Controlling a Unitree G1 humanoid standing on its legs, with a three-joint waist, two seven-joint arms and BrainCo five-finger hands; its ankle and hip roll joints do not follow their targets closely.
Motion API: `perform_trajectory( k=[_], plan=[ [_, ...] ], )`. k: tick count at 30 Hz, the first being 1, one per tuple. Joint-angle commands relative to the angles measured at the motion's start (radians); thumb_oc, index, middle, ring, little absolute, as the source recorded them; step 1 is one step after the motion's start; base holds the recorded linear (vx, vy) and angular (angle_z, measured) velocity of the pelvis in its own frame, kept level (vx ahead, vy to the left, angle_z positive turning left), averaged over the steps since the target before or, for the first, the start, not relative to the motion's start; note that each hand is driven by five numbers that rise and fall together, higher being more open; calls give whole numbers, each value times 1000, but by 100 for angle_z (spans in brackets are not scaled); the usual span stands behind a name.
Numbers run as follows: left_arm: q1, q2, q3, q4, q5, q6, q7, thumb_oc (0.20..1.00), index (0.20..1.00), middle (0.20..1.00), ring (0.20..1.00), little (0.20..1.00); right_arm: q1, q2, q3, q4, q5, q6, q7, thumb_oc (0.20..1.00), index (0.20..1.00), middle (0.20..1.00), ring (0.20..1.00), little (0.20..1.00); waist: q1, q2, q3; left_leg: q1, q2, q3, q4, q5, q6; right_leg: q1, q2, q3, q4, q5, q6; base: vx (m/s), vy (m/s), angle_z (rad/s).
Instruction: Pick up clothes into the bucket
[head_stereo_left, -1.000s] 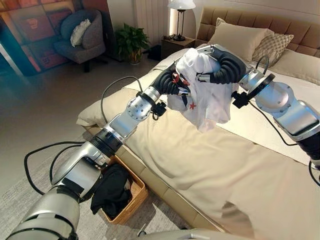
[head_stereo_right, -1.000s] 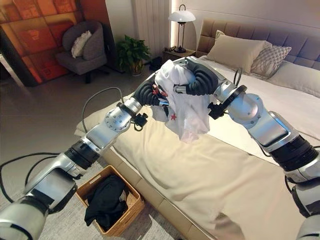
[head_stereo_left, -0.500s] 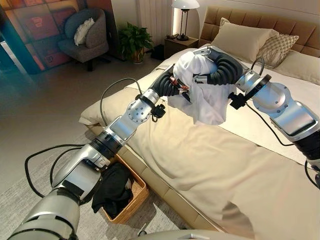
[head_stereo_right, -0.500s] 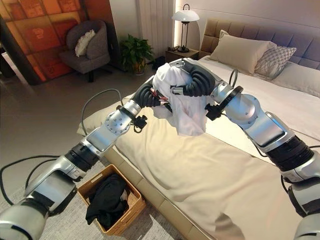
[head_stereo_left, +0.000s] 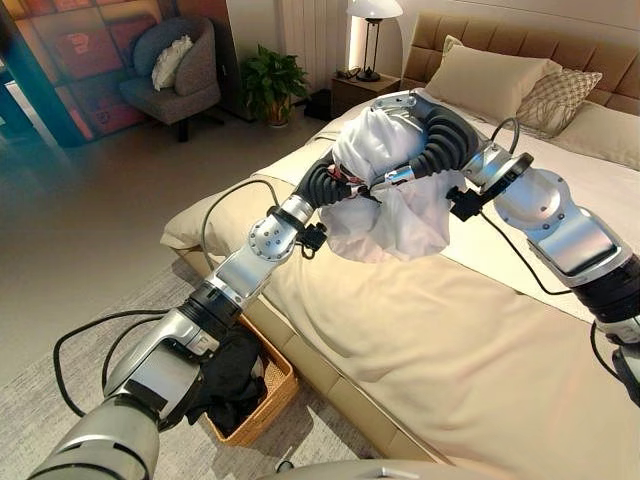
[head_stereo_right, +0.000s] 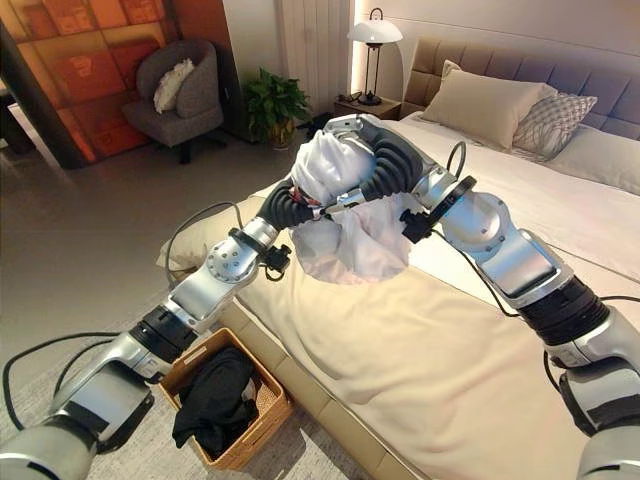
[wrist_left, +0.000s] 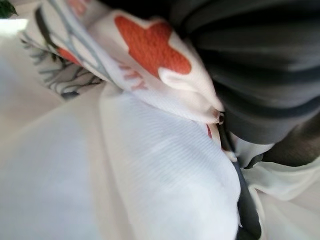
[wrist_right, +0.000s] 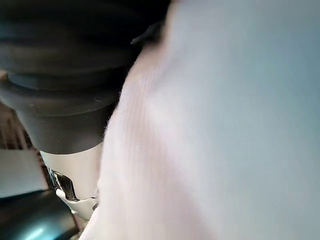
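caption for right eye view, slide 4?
Both hands lift a white garment above the bed; wicker basket waits below.

white shirt (head_stereo_left: 385, 190) now lower, bunched into ball; hanging end no longer dangles, sits close above bed (head_stereo_left: 480, 330). left robot hand (head_stereo_left: 335, 180) and right robot hand (head_stereo_left: 425, 135) barely moved, still wrapped in cloth.

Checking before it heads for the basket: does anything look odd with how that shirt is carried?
Yes. The white garment is bunched over both hands above the bed, draped across the right hand, hiding the fingers. The wicker basket already holds dark clothes.
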Motion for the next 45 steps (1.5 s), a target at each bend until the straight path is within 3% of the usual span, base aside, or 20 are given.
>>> perform_trajectory(
  k=[1, 4, 5, 6, 7, 8, 9, 12, 20, 22, 26, 29, 30, 35, 36, 43, 44, 45],
  plan=[
    [-45, -13, 72, 17, -68, -32, 29, 200, 200, 200, 200, 200, 8, 42, -123, -89, 45, -84, -53, 1000, 1000, 1000, 1000, 1000, 20, -61, -32, 20, -11, -8, 68, -130, 4, -36, -88, -24, 61, 8, 86, 0, 0, 0],
    [57, 61, 141, -8, -75, -38, 1, 200, 200, 200, 200, 200, 43, 22, -190, -89, 70, -90, -63, 1000, 1000, 1000, 1000, 1000, 29, -63, -32, 19, -11, -9, 69, -131, 4, -35, -89, -25, 60, 7, 85, 0, 0, 0],
    [-11, 11, 111, 101, -182, -47, 4, 200, 200, 200, 200, 200, 23, 64, -154, -51, 111, -113, -72, 1000, 1000, 1000, 1000, 1000, 17, -63, -35, 20, -11, -6, 69, -130, 2, -37, -89, -22, 62, 8, 87, 0, 0, 0],
    [-15, 27, 139, 140, -161, -51, 24, 200, 200, 200, 200, 200, 32, 65, -176, -59, 145, -90, -103, 1000, 1000, 1000, 1000, 1000, 13, -62, -36, 22, -9, 0, 70, -132, 1, -38, -89, -16, 62, 7, 87, 0, 0, 0],
    [-19, 55, 168, 162, -170, -50, 21, 200, 200, 200, 200, 200, 51, 76, -198, -62, 176, -106, -85, 1000, 1000, 1000, 1000, 1000, 11, -58, -37, 23, -10, 3, 70, -134, 1, -39, -88, -13, 61, 7, 86, 0, 0, 0],
    [-91, 175, 152, 139, -162, -43, 26, 200, 200, 200, 200, 200, 98, 77, -235, -12, 248, -121, -71, 1000, 1000, 1000, 1000, 1000, 12, -52, -33, 23, -12, 1, 76, -138, 2, -37, -88, -13, 60, 10, 87, 8, 15, -5],
    [-56, 206, 182, 68, -172, -53, 46, 200, 200, 200, 200, 200, 151, 73, -272, -47, 246, -111, -89, 1000, 1000, 1000, 1000, 1000, 13, -51, -30, 18, -13, 0, 81, -139, 2, -39, -89, -15, 62, 10, 87, 1, 7, -9],
    [137, 219, 327, -69, -153, -49, 51, 200, 200, 200, 200, 200, 355, 151, -443, -42, 319, -96, -82, 1000, 1000, 1000, 1000, 1000, 20, -53, -26, 11, -15, -4, 96, -150, 5, -42, -91, -14, 63, 6, 85, 2, -1, -2],
    [391, 310, 642, -87, -144, -75, 74, 200, 200, 200, 200, 200, 660, 372, -665, 111, 530, -110, -71, 1000, 1000, 1000, 1000, 1000, 24, -48, 13, -32, -17, -11, 122, -154, 7, -76, -88, -5, 84, -5, 77, -15, 5, 0],
    [403, 316, 668, -78, -137, -77, 82, 200, 200, 200, 200, 200, 676, 400, -682, 151, 551, -115, -74, 1000, 1000, 1000, 1000, 1000, 23, -48, 22, -55, -20, -15, 139, -156, 8, -95, -91, -5, 99, -9, 74, -89, 17, 1],
    [404, 356, 724, -32, -92, -90, 125, 200, 200, 200, 200, 200, 743, 457, -732, 303, 529, -135, -97, 1000, 1000, 1000, 1000, 1000, 19, -47, 101, -153, -35, -42, 218, -161, 18, -187, -100, -6, 190, -21, 63, -175, 35, 11],
    [393, 380, 751, 11, -62, -98, 156, 200, 200, 200, 200, 200, 806, 491, -743, 397, 461, -137, -106, 1000, 1000, 1000, 1000, 1000, 5, -47, 164, -255, -53, -66, 295, -167, 27, -269, -118, -14, 255, -28, 56, -232, 68, 21],
    [383, 387, 764, 32, -46, -104, 183, 200, 200, 200, 200, 200, 838, 511, -731, 472, 408, -142, -119, 1000, 1000, 1000, 1000, 1000, 1, -47, 212, -313, -53, -74, 348, -176, 28, -317, -127, -9, 290, -35, 52, -188, 58, 29],
    [355, 418, 765, 61, -38, -120, 220, 200, 200, 200, 200, 200, 880, 507, -653, 604, 295, -120, -116, 1000, 1000, 1000, 1000, 1000, -2, -64, 269, -446, -50, -84, 440, -183, 28, -437, -142, -2, 345, -33, 47, -148, 22, 16],
    [343, 424, 754, 72, -35, -123, 243, 200, 200, 200, 200, 200, 883, 498, -615, 660, 247, -117, -126, 1000, 1000, 1000, 1000, 1000, 0, -74, 303, -497, -51, -86, 477, -186, 29, -481, -145, 5, 365, -30, 45, -139, 13, 4],
    [249, 446, 680, 145, -43, -132, 309, 200, 200, 200, 200, 200, 869, 471, -502, 757, 135, -113, -153, 1000, 1000, 1000, 1000, 1000, -1, -96, 385, -672, -53, -98, 598, -200, 33, -634, -152, 12, 447, -37, 43, -99, 9, 1],
    [209, 449, 641, 179, -37, -126, 327, 200, 200, 200, 200, 200, 857, 464, -476, 782, 130, -112, -165, 1000, 1000, 1000, 1000, 1000, -2, -96, 412, -705, -48, -106, 645, -242, 33, -668, -148, 21, 497, -77, 48, 0, 0, 0],
    [186, 455, 619, 194, -18, -121, 343, 200, 200, 200, 200, 200, 848, 463, -470, 785, 143, -115, -166, 1000, 1000, 1000, 1000, 1000, -3, -97, 425, -731, -50, -107, 668, -247, 34, -693, -149, 22, 521, -84, 46, -69, 30, 2]
  ],
)
